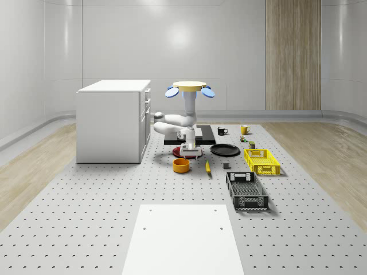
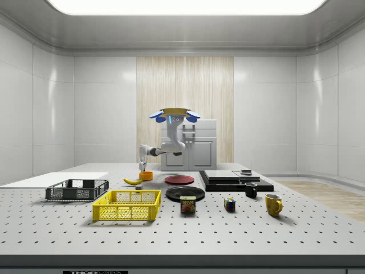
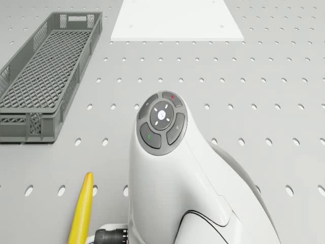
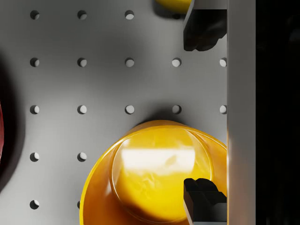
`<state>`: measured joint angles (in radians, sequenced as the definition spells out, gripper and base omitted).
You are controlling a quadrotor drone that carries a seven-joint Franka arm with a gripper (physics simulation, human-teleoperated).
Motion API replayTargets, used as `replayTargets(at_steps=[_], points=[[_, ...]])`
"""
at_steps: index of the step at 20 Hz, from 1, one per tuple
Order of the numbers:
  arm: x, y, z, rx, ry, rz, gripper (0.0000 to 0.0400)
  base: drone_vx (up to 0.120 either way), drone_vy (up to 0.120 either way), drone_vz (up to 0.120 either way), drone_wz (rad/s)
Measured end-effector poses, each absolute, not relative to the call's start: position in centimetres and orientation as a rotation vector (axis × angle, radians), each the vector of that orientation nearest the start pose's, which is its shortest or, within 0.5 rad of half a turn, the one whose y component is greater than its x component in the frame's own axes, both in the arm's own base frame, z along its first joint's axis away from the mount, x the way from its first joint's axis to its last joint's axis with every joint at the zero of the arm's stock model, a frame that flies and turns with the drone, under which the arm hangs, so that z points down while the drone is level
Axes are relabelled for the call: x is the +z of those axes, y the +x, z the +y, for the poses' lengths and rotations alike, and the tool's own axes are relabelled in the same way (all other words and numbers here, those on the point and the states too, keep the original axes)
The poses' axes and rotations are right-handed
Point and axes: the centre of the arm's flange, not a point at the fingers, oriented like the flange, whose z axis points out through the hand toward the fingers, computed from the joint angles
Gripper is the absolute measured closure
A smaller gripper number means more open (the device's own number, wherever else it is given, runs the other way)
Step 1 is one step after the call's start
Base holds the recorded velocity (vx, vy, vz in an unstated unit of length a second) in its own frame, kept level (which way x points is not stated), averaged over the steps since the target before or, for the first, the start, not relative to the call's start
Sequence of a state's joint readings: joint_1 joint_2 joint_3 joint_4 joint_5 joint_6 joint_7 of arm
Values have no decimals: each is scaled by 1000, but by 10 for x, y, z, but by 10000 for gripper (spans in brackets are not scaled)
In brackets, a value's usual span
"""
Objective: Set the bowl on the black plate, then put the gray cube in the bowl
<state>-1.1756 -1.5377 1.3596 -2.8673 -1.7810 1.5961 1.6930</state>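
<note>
The orange bowl [image 1: 181, 165] [image 2: 146, 176] [image 4: 154, 178] stands upright on the perforated table, in front of a red plate [image 1: 179, 151]. The black plate [image 1: 225, 150] [image 2: 185, 193] lies to the whole-scene view's right of it, with nothing on it. A small gray cube [image 1: 227, 167] sits in front of the black plate. The drone [image 1: 192, 86] hovers above the red plate, arm hanging down. My gripper [image 1: 190, 154] [image 4: 202, 115] is open just above the bowl's edge. One fingertip [image 4: 204, 201] is over the bowl, the other [image 4: 201, 28] beyond its rim.
A banana [image 1: 207, 167] [image 3: 81, 213] lies between bowl and cube. A yellow crate [image 1: 262, 161] and a gray crate [image 1: 246, 190] stand at the whole-scene view's right. A white cabinet [image 1: 113, 120], a black platform [image 1: 206, 136] and two mugs are behind.
</note>
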Motion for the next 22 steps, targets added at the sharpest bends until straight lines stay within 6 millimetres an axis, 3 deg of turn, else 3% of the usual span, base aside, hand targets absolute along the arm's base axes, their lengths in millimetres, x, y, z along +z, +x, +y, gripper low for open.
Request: replayTargets(at_steps=[7, 19, 20, 22], points=[[520, 307, 2, 786, 1, -2, 0, 0, 0, 0, 0], [545, 307, 13, 786, 1, -2, 0, 0, 0, 0, 0], [546, 307, 13, 786, 1, -2, 24, 0, 0, 0, 0], [548, 307, 14, 786, 1, -2, 132, 0, 0, 0, 0]])
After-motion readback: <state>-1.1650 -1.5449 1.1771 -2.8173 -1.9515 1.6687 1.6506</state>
